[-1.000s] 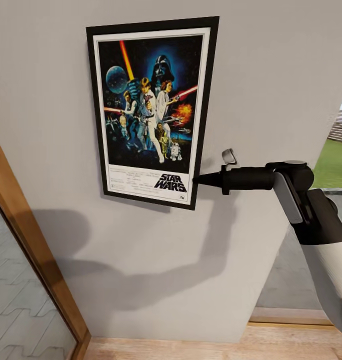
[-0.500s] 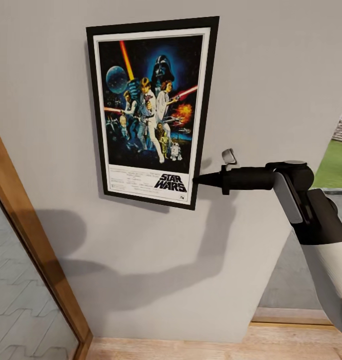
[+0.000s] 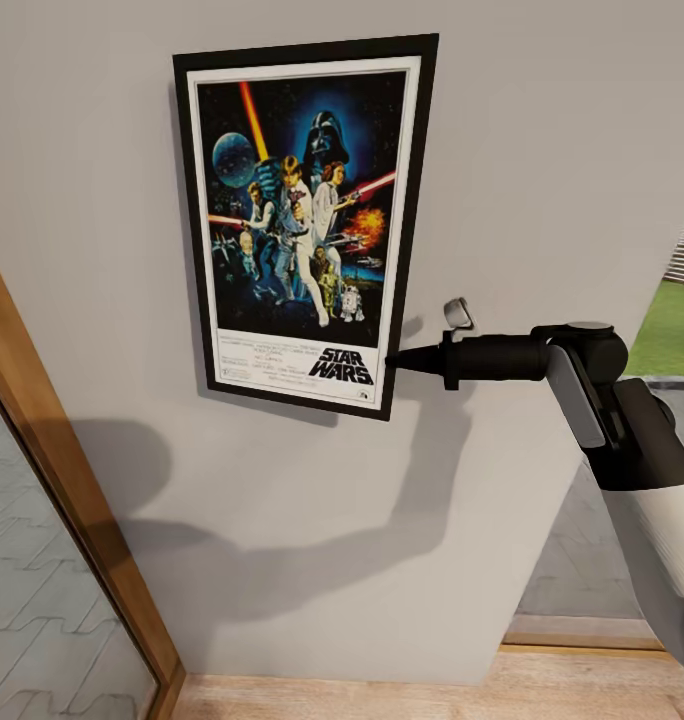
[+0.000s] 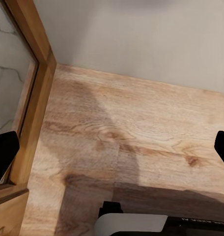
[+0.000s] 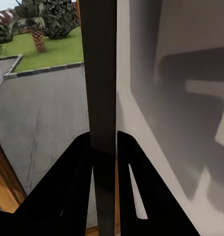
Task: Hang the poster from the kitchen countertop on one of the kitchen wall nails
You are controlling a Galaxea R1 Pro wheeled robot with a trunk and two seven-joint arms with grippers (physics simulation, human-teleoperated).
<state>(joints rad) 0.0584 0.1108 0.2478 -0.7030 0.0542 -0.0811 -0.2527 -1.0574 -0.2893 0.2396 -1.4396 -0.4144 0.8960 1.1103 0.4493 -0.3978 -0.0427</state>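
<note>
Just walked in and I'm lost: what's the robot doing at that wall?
It is putting up a framed Star Wars poster. The right gripper has its jaws shut on the frame's lower right edge, holding the poster just off the grey wall; the right wrist view shows the dark frame edge clamped between them. The left gripper is open, pointing down at the wooden floor.

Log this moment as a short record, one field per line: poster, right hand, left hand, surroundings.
poster: just off the grey wall, slightly tilted, black frame, STAR WARS lettering at its bottom
right hand: shut on the poster's lower right edge; in the right wrist view both fingers clamp the dark frame edge
left hand: open, holding nothing, pointing at the wood floor
surroundings: wooden door frame at left, lawn outside at right
</note>
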